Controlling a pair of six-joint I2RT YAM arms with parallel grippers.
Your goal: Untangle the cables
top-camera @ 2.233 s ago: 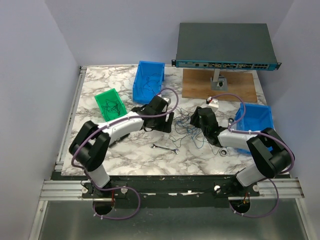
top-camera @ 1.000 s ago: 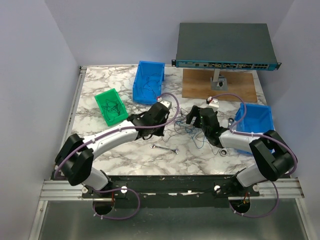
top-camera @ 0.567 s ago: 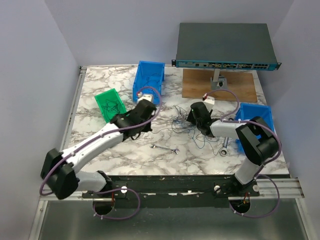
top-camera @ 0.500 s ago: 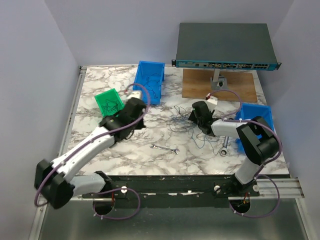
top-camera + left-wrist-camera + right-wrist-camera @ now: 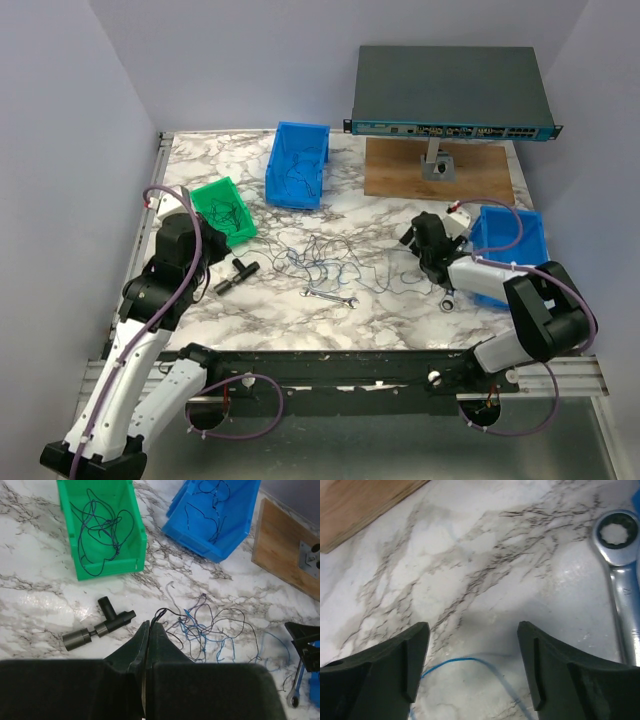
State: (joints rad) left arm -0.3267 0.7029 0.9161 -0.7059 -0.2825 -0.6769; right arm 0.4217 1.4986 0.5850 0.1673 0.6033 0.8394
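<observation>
The cables (image 5: 322, 258) lie as a loose tangle of thin blue and black strands spread across the middle of the marble table (image 5: 280, 320); it also shows in the left wrist view (image 5: 220, 630). My left gripper (image 5: 149, 625) is shut on a black cable that leaves its tips and runs right into the tangle. It hangs above the table, left of the tangle. My right gripper (image 5: 416, 238) stands open at the tangle's right end. Between its fingers (image 5: 415, 655) a single blue strand (image 5: 470, 661) lies loose on the table.
A green bin (image 5: 205, 192) and a blue bin (image 5: 300, 130) at the back left hold more wires. A black T-shaped tool (image 5: 236, 272), a small silver wrench (image 5: 330, 296) and a ratchet wrench (image 5: 448, 296) lie on the table. Another blue bin (image 5: 530, 240) stands right, behind it a wooden board (image 5: 400, 175).
My left arm has swung left and back, pulling a black cable and stretching the tangle leftwards. The right gripper moved right toward the blue bin and stands open.
</observation>
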